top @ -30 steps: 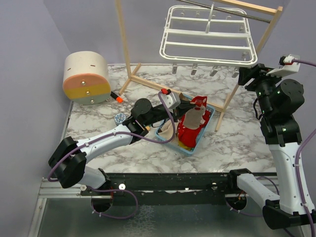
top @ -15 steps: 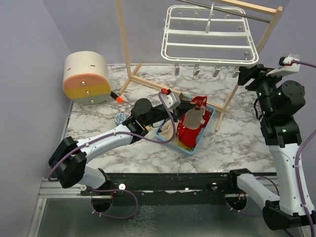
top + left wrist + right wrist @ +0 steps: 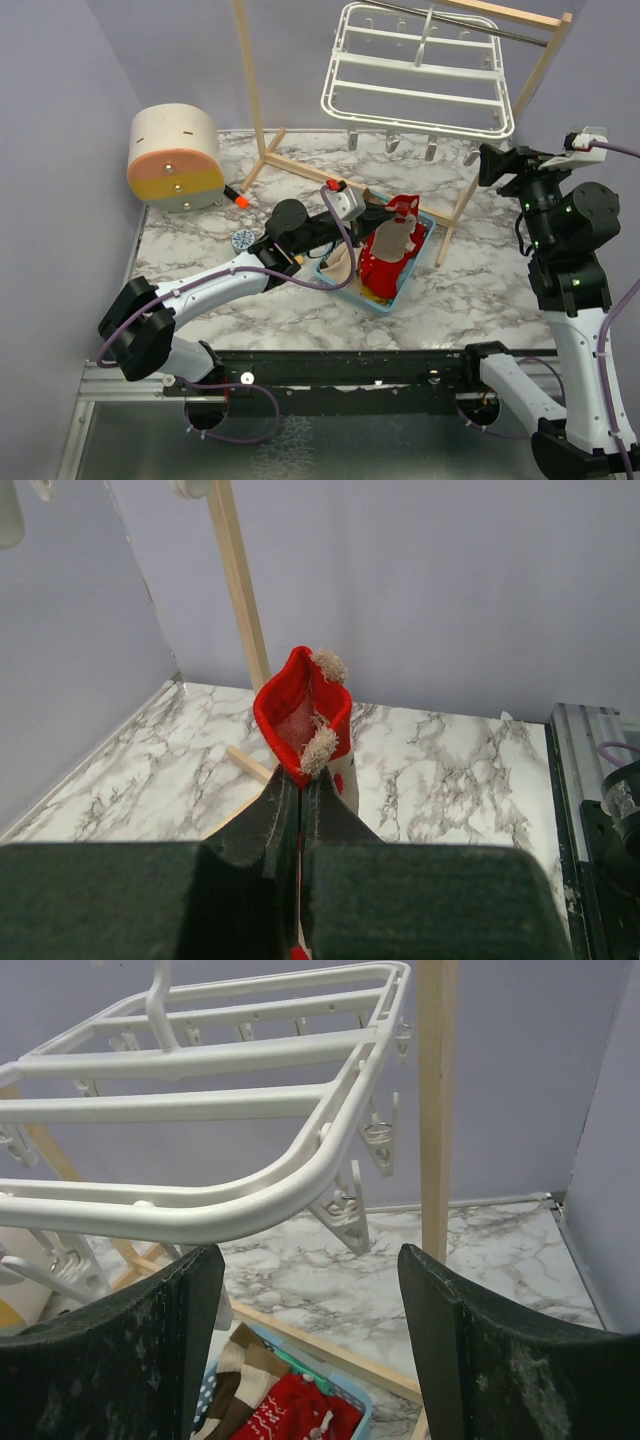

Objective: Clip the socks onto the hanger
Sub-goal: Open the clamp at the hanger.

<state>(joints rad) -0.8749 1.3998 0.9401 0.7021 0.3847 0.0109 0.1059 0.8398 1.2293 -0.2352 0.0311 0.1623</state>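
red fabric sock with pale fuzzy tufts stands pinched by its lower part in my left gripper, jaws closed tight on it, lifted well above the light-blue plastic basket. the large white plastic drying hanger hangs from the light wooden stand at about one o'clock from the basket, well apart from the sock. my right gripper is spread wide, holding nothing, just below the hanger's rim at its five o'clock corner, near a small dangling white clip. my worry: the hanger hangs free and tilted, so a nudge from either arm could swing it off aim, and my thin pinch may let the floppy cuff droop past the clip.
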